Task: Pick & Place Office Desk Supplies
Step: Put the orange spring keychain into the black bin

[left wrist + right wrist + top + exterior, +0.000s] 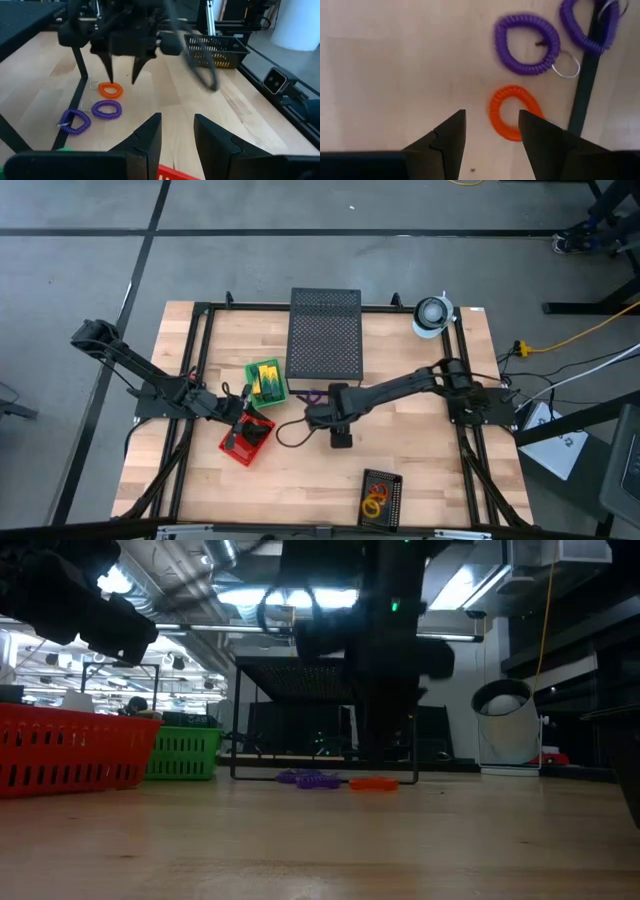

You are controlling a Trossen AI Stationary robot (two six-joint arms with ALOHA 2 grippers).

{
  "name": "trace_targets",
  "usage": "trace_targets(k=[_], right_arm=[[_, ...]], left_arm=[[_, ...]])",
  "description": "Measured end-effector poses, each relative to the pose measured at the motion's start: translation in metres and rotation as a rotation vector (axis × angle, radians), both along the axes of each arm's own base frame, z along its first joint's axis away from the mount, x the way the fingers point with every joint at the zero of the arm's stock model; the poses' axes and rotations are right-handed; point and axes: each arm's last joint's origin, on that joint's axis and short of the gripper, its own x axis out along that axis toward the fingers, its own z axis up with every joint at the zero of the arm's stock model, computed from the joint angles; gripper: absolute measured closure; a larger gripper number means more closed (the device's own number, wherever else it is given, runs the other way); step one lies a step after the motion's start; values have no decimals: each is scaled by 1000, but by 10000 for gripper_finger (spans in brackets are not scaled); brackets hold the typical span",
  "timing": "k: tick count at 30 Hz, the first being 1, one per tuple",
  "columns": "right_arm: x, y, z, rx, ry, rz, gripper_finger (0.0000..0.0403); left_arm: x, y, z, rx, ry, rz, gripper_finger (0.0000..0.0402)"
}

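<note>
An orange coil ring [514, 120] lies flat on the wooden table, with two purple coil rings [527, 45] [587, 25] just beyond it near the black perforated box [325, 335]. My right gripper [490, 145] hangs open above the table, fingers pointing down, one finger over the orange ring's edge and touching nothing. In the left wrist view it [122, 75] hovers over the orange ring [110, 90]. My left gripper [177, 135] waits open and empty over the red basket [245, 442]. Yellow crayon boxes lie in the green basket [265, 380].
A black basket [382, 495] with yellow and red rings stands near the front edge. A white roll [433, 315] stands at the far right corner. A black frame runs around the table. Bare wood lies between the baskets and the table's right side.
</note>
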Motion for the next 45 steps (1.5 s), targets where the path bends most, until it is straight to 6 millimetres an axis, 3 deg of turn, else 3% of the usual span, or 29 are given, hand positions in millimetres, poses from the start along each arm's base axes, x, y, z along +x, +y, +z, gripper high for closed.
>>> trace_targets(k=[7, 14, 18, 23, 30, 39, 45], right_arm=[[-7, -16, -20, 0, 59, -30, 218], [-10, -20, -31, 42, 31, -34, 224], [-10, -19, -30, 63, 27, -51, 272], [-10, -16, -29, 112, 29, -55, 379], [-12, -2, -24, 155, 6, -66, 388], [-14, 46, 43, 205, -216, -13, 398], [-32, 89, 94, 281, -346, 23, 400]], left_arm=[[0, 0, -2, 5, 19, 1, 292], [-1, 0, -2, 0, 23, 3, 292], [-1, 0, -2, 1, 24, 5, 292], [-1, 0, -2, 0, 24, 5, 292], [-1, 0, -2, -7, 25, 6, 292], [-1, 0, -2, -7, 25, 6, 292], [-1, 0, -2, -7, 25, 5, 292]])
